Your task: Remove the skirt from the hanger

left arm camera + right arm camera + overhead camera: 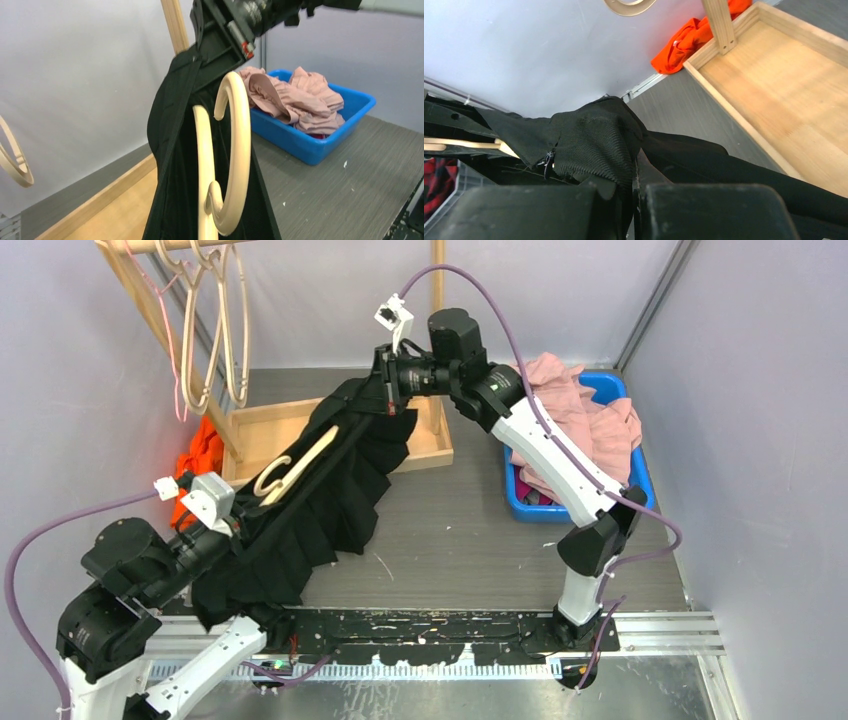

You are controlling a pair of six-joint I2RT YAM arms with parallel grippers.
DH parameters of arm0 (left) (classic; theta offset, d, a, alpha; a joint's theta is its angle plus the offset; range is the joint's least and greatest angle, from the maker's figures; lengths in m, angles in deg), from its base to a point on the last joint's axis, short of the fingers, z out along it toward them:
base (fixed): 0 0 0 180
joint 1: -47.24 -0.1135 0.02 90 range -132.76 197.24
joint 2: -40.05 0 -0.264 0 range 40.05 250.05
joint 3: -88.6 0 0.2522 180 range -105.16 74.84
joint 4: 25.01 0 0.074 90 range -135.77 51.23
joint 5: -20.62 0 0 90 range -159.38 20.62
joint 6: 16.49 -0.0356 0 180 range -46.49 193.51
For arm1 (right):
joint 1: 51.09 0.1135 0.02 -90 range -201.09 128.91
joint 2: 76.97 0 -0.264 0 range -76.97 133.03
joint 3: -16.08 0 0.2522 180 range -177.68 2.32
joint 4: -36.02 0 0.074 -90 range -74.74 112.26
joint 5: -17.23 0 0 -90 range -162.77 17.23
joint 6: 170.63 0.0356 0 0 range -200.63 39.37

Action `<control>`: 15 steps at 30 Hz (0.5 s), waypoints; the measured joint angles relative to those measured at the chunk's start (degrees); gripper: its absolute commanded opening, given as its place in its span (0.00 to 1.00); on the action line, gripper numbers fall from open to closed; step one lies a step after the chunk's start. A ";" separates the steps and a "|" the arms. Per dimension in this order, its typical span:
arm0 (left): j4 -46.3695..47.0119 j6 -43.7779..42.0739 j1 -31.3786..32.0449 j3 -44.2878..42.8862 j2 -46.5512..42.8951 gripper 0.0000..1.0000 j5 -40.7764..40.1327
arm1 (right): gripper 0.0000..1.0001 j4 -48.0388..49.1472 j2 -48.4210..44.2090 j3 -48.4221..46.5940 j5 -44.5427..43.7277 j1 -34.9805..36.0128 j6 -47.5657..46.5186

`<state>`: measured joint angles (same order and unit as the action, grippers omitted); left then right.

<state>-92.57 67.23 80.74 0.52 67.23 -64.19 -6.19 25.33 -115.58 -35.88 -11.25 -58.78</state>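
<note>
1. Your blue bin (640, 480) holds crumpled pink clothes (575, 405).
2. The black skirt (320, 510) runs near-left to far-right, its far end over the wooden tray (262, 432). The hanger (300, 465) lies along it.
3. Your right gripper (385, 390) is clamped on the waistband.
4. Your left gripper (228, 532) is closed on the skirt's near-left end.

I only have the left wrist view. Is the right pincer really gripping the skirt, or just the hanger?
Observer: The right wrist view shows the right pincer shut on the skirt waistband, beside the zip.
Operator: How does the skirt lie overall?
Observer: From above, it stretches from that pincer down to the left arm, with the hanger lying on it.
Operator: Anything left of the tray?
Observer: An orange cloth lies against the tray's left side.
</note>
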 measured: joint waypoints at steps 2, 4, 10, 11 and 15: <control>-0.20 0.42 -0.66 -1.18 0.02 0.00 0.44 | 0.07 0.83 1.79 -0.87 1.66 -0.02 1.16; -0.63 0.57 -1.03 -3.04 0.48 0.00 0.44 | 0.07 1.73 3.63 -1.60 3.54 -0.11 2.56; -2.08 0.31 -1.81 -5.46 2.56 0.00 0.15 | 0.07 4.96 6.75 -1.31 8.33 -1.09 6.75; -1.70 0.28 -1.84 -5.27 2.60 0.00 0.15 | 0.07 5.92 6.47 -0.35 8.70 -1.36 7.19; -0.09 -0.07 -1.88 -3.63 3.08 0.00 0.52 | 0.07 8.26 4.13 4.98 8.72 -2.40 7.06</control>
<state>-92.66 67.16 78.86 -3.11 70.31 -63.67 2.07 29.46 -110.60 -27.16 -13.66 -51.72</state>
